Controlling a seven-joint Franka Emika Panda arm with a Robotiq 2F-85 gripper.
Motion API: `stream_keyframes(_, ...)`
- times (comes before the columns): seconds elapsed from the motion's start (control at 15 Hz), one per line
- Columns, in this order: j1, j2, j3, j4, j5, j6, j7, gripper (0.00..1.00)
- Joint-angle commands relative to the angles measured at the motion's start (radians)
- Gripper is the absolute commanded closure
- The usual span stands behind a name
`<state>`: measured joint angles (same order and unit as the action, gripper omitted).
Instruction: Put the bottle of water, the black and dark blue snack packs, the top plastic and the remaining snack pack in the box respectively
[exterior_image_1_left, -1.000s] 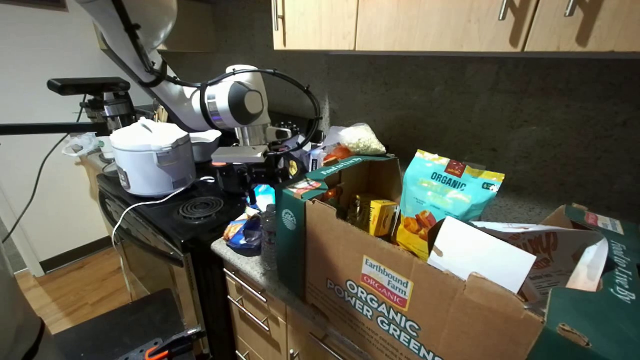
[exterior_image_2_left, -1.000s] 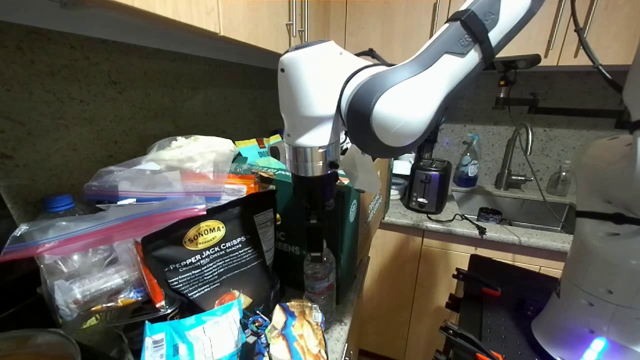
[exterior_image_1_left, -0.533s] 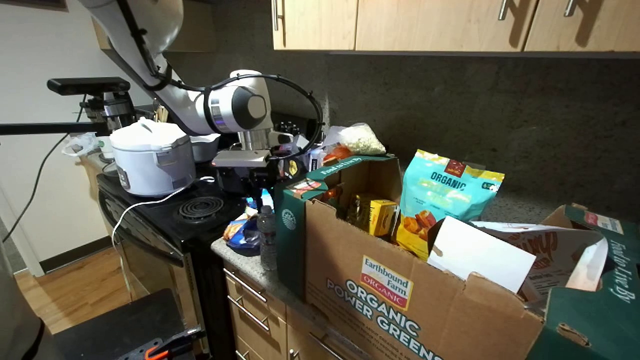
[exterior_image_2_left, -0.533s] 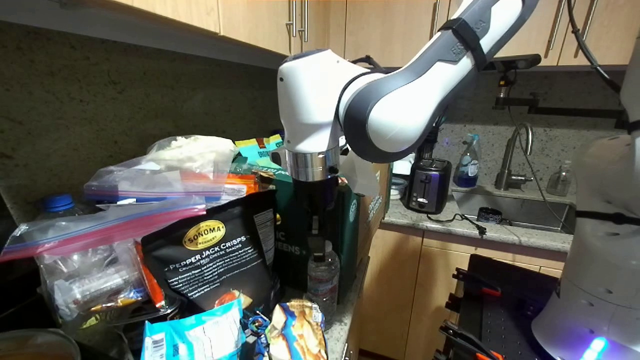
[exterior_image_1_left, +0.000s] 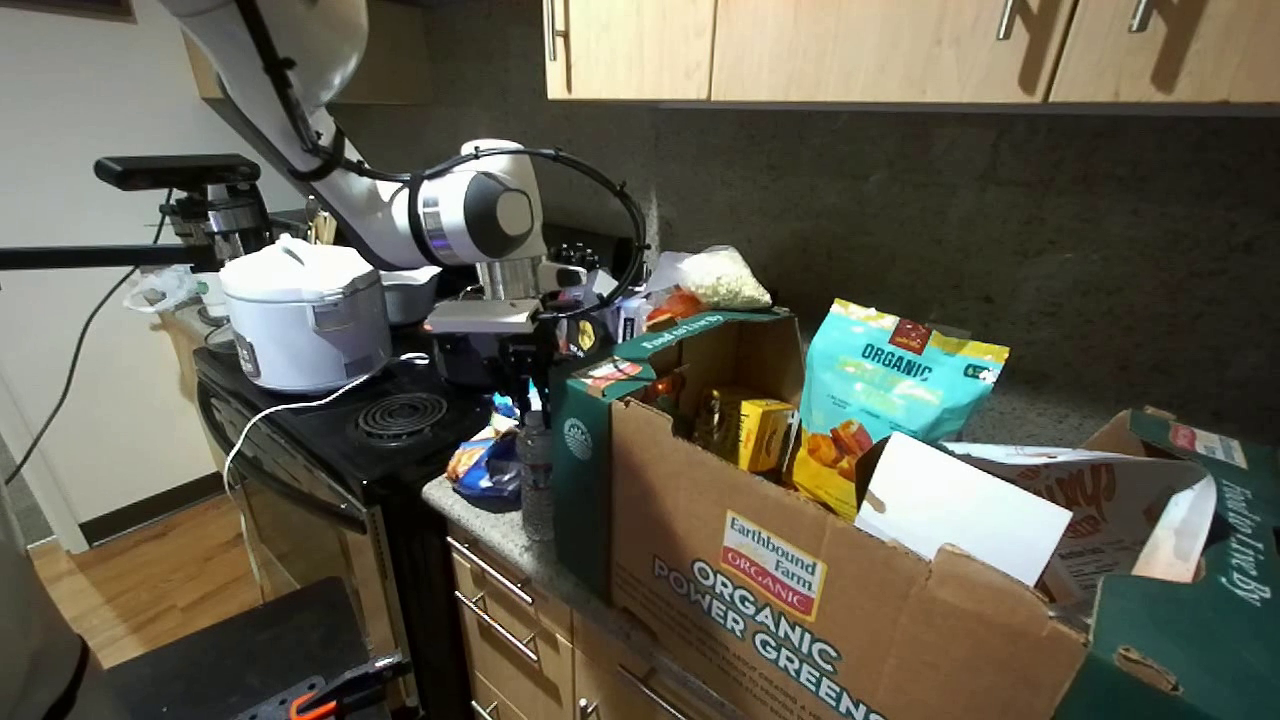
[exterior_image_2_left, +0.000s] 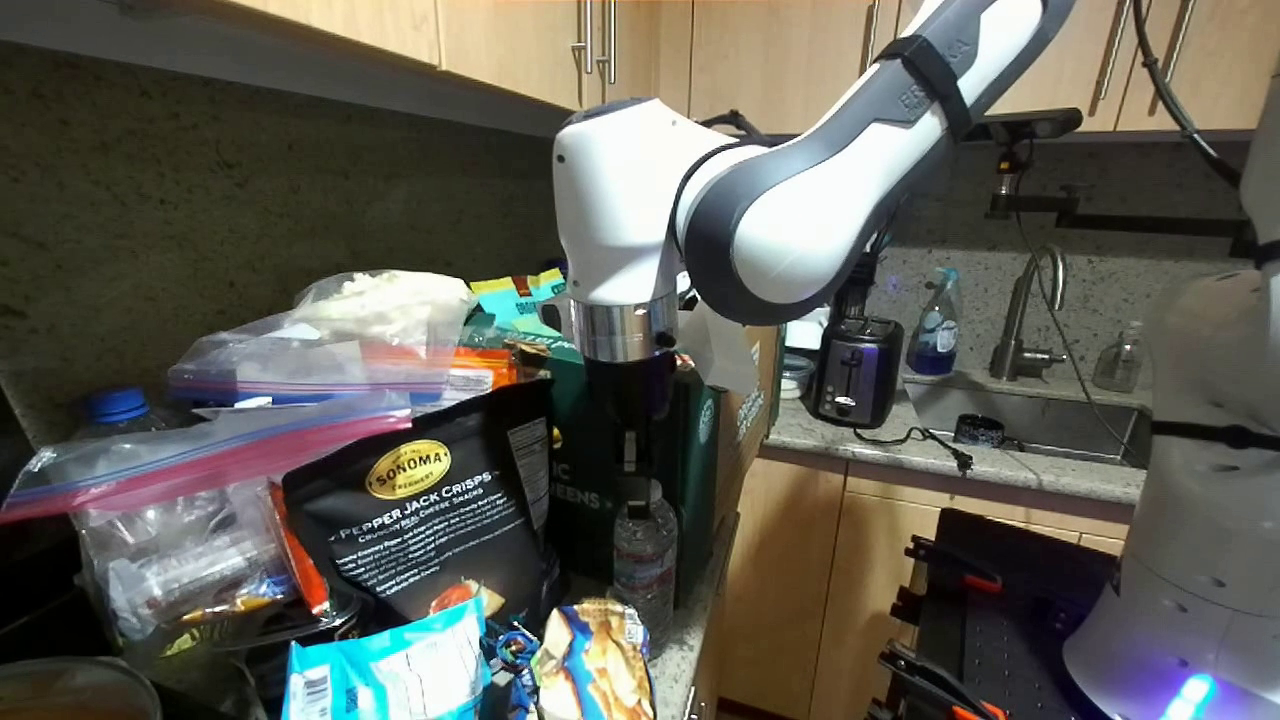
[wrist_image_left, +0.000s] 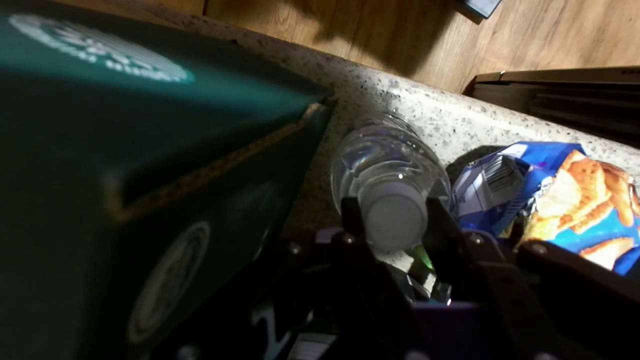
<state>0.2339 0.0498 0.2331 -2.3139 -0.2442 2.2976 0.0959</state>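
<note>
Only the wrist view looks down on the gripper, whose black fingers stand narrow at nine and three o'clock of a round, pale cap, closed upon the bottle of water; in both exterior views that hold shows merely as a dark patch at the bottle's neck. The bottle is of clear plastic, round-shouldered, upright on the speckled counter, just beside the green end of the box: the wrist view sets that end at nine o'clock, an exterior view at three. The interior of the corrugated cardboard opens in an exterior view, with a yellow carton, a glossy turquoise pouch and a stiff white card tilted across the notched front edge. An exterior view also shows the printed face of the smooth black snack pack, at nine o'clock from the bottle; the crinkled dark blue snack pack lies at seven, the shiny light blue snack pack at eight, and a limp, clear zip bag of white crumbs between ten and eleven. A rounded white rice cooker shows only in an exterior view.
</note>
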Motion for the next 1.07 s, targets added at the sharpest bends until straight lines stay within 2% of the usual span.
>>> stream_keyframes(0.0, 0.01, -0.023, 0.003, 0.021, 0.004, -0.061, 0.018, 0.9)
stream_keyframes(0.2, 0.017, -0.033, 0.011, 0.042, 0.025, -0.125, -0.007, 0.9)
stream_keyframes(0.47, 0.027, -0.037, 0.025, 0.123, 0.041, -0.285, -0.058, 0.9)
stream_keyframes(0.67, 0.042, -0.047, 0.035, 0.196, 0.018, -0.395, -0.066, 0.9)
stream_keyframes(1.0, 0.057, -0.113, 0.05, 0.271, -0.003, -0.506, -0.066, 0.9)
